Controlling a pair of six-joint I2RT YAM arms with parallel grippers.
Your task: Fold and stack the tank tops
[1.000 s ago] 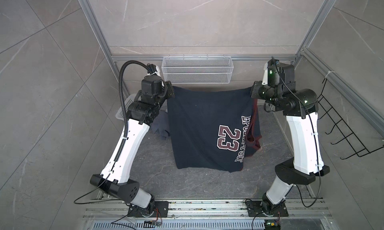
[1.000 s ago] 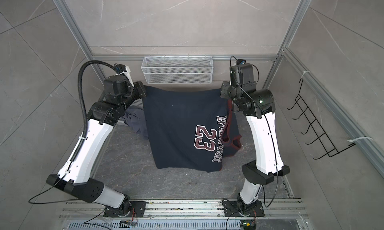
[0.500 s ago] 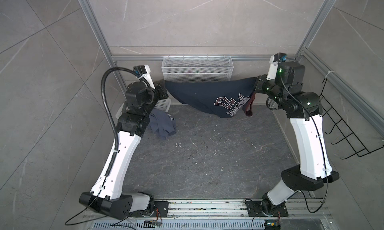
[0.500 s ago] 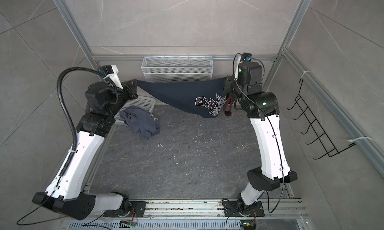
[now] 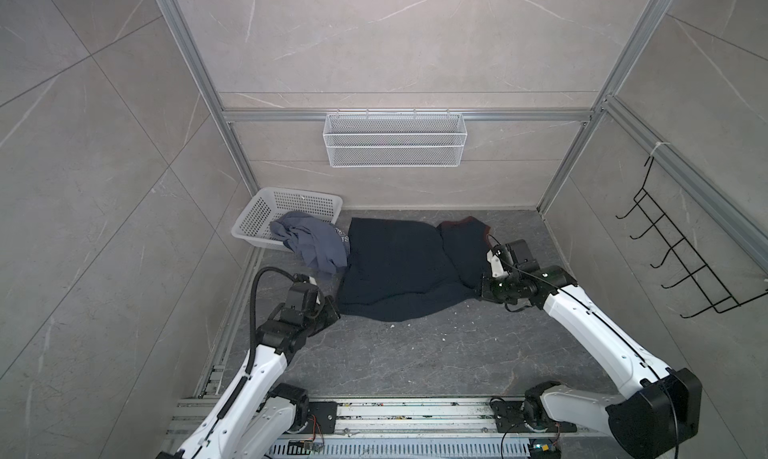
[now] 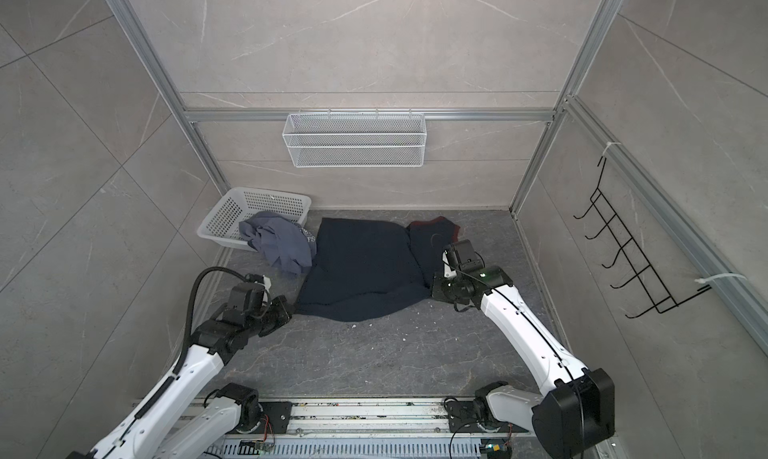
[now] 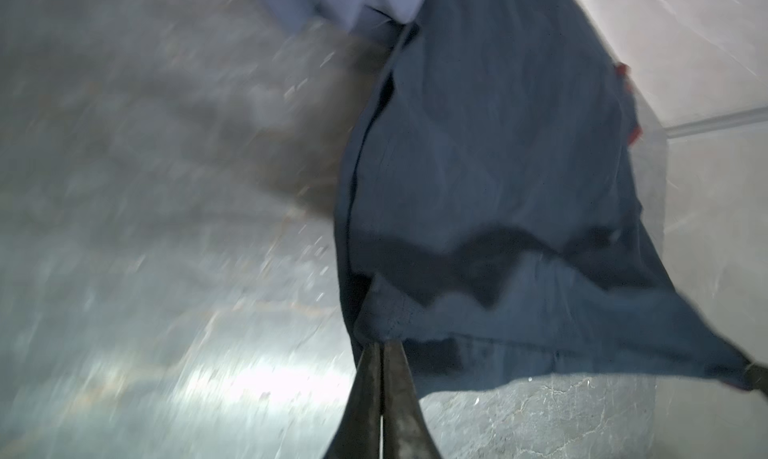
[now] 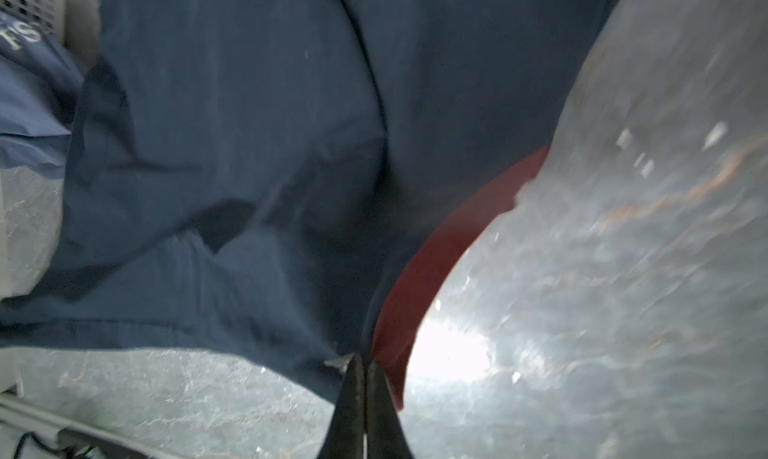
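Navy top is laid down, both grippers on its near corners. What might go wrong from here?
The navy tank top touches the blue-grey tank top spilling from the basket, so a pull or fold may drag that one along. Its strap end near the right gripper lies bunched; folding may trap wrinkles. The left gripper pinches only a corner, which might slip.
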